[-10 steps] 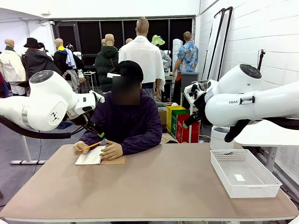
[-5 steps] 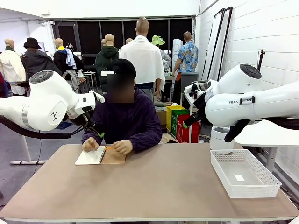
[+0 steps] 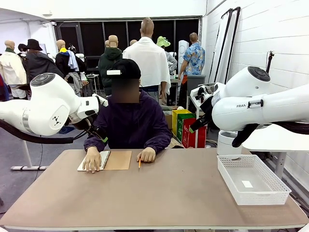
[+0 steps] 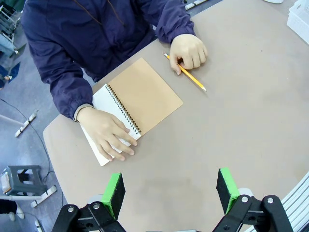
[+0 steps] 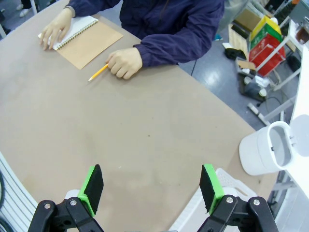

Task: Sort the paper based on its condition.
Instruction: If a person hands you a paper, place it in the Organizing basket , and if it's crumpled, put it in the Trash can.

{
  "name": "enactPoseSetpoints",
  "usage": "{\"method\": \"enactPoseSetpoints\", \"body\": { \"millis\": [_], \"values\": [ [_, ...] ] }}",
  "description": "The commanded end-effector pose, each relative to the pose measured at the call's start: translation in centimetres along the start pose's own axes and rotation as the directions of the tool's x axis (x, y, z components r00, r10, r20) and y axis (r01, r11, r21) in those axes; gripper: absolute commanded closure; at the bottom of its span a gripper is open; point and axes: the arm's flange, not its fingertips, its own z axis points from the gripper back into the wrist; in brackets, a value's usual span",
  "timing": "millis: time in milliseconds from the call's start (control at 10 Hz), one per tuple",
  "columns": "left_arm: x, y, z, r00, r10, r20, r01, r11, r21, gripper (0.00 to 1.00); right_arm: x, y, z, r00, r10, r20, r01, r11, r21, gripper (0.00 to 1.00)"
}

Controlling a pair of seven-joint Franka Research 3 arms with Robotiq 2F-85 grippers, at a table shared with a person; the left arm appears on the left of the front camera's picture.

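The left gripper (image 4: 170,187) and the right gripper (image 5: 151,187) both hang released above the table (image 4: 231,125), green pads spread wide with nothing between them. In the left wrist view's middle left, the paper (image 4: 102,100), a white page, lies touching the brown notebook cover (image 4: 145,99), pressed under a person's hand (image 4: 107,134).

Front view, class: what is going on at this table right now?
A person at the far side presses one hand on the white page of the open spiral notebook; the other hand holds a pencil on the table beside it. The left gripper and right gripper hang open above the table, holding nothing. A white mesh basket stands at the robot's right.
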Motion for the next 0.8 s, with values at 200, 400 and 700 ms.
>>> {"method": "enactPoseSetpoints", "body": {
  "millis": [200,400,700],
  "values": [
    [0.19,0.21,-0.09,1.000,0.004,-0.003,-0.004,1.000,-0.001,0.00,-0.01,0.01,0.02,1.000,0.000,0.001,0.000,1.000,0.003,0.00],
    [0.19,0.21,-0.09,1.000,0.004,-0.003,-0.004,1.000,-0.001,0.00,-0.01,0.01,0.02,1.000,0.000,0.001,0.000,1.000,0.003,0.00],
    [0.19,0.21,-0.09,1.000,0.004,-0.003,-0.004,1.000,-0.001,0.00,-0.01,0.01,0.02,1.000,0.000,0.001,0.000,1.000,0.003,0.00]
  ]
}}
